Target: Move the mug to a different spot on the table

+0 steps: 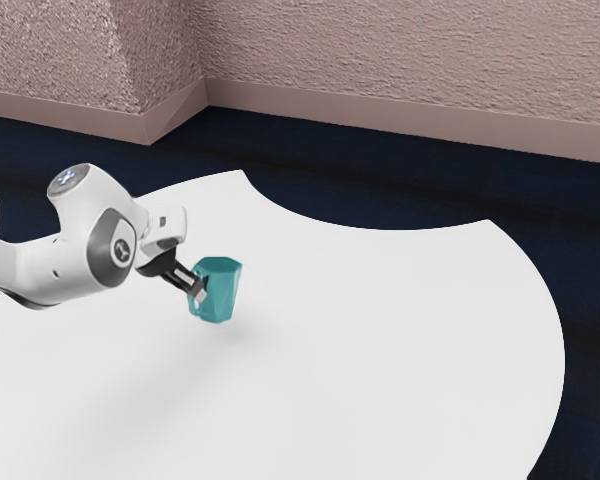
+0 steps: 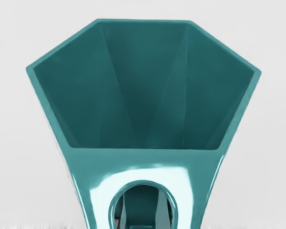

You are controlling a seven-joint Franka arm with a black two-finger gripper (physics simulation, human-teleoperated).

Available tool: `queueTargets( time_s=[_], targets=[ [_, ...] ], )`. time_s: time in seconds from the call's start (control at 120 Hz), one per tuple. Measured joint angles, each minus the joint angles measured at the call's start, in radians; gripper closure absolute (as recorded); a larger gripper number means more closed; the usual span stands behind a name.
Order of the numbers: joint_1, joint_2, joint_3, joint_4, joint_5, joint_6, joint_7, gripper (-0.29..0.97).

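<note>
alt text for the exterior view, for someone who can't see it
A white robot arm reaches in from the exterior view's left, its black gripper closed on the side of a teal faceted mug, held tilted over a white table. Dark floor and a textured wall lie behind.

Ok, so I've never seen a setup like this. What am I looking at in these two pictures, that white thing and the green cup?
The white thing is a robot arm, drawn by a computer simulation. One picture comes from a camera at its side. The other comes from a camera on its hand and looks straight into the cup. The arm's black gripper is closed on a teal, six-sided mug at its handle side, holding it tilted over the white table.
</note>
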Motion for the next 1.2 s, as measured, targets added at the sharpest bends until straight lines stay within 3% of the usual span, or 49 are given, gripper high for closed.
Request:
queueTargets(
  time_s=[0.675,1.2],
  targets=[
    [0.137,0.0,-0.007,0.0,0.0,0.004,0.001,0.65],
    [0.09,0.007,-0.009,0.001,0.0,0.012,0.001,0.65]
  ],
)
